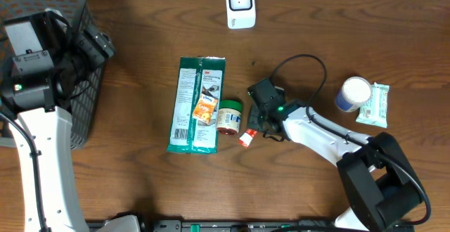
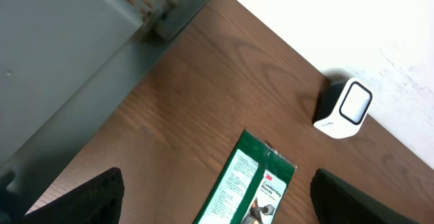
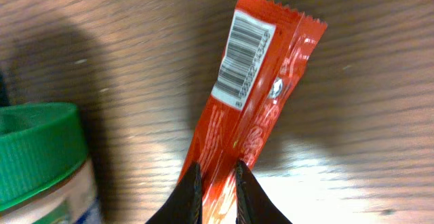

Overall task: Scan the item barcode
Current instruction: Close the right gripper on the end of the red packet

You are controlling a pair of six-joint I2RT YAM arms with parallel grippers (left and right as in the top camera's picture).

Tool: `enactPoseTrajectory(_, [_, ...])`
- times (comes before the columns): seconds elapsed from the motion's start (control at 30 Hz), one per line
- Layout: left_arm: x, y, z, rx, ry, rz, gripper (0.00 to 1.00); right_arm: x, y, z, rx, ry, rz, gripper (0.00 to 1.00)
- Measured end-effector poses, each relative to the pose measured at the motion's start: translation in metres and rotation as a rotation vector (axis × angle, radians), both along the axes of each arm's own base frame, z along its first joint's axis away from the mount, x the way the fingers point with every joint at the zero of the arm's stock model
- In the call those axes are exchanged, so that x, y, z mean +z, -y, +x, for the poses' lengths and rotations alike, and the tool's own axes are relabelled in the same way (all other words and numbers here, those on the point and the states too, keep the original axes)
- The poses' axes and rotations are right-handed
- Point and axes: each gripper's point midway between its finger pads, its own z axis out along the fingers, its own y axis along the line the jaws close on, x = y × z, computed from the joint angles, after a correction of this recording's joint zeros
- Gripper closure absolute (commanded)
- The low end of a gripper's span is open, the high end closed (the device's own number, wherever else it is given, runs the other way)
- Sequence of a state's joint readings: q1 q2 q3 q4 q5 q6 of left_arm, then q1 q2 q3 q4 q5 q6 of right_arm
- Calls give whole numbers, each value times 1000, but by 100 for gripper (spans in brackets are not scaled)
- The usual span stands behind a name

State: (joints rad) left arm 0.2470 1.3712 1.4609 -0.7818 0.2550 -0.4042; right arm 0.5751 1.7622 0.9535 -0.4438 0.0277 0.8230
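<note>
Since right gripper (image 3: 217, 178) pinches the red packet (image 3: 252, 102), grab looks done; scanner (image 1: 240, 5) pass not done yet; left gripper (image 2: 217, 203) gapes wide.

The green package (image 2: 252, 183) carries a red 3M logo (image 2: 267, 177) near its top, seen in the left wrist view; the white print beside it is too small to read; the red wrapper (image 3: 252, 108) bears a white barcode label (image 3: 244, 58), its digits illegible.
</note>
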Motion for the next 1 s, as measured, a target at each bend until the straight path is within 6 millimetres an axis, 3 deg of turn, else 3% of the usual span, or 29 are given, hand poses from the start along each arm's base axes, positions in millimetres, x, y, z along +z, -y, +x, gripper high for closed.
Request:
enactPoseTrajectory(0.2, [0,0,0,1,0,0,14,5,27,13,17,21,-42,81])
enactPoseTrajectory(0.33, [0,0,0,1,0,0,14,22,39,26,56,74,-31,70])
enactPoseTrajectory(0.4, [0,0,0,1,0,0,14,33,39,31,87,100,-10,65])
enactPoseTrajectory(0.47, [0,0,0,1,0,0,14,45,31,33,123,124,33,52])
enactPoseTrajectory(0.57, [0,0,0,0,0,0,14,57,20,28,154,114,96,48])
enactPoseTrajectory(0.77, [0,0,0,1,0,0,14,51,7,1,116,-6,162,60])
enactPoseTrajectory(0.93, [0,0,0,1,0,1,14,45,-21,-7,111,26,214,71])
enactPoseTrajectory(1.0, [0,0,0,0,0,0,14,39,-30,-15,110,24,220,80])
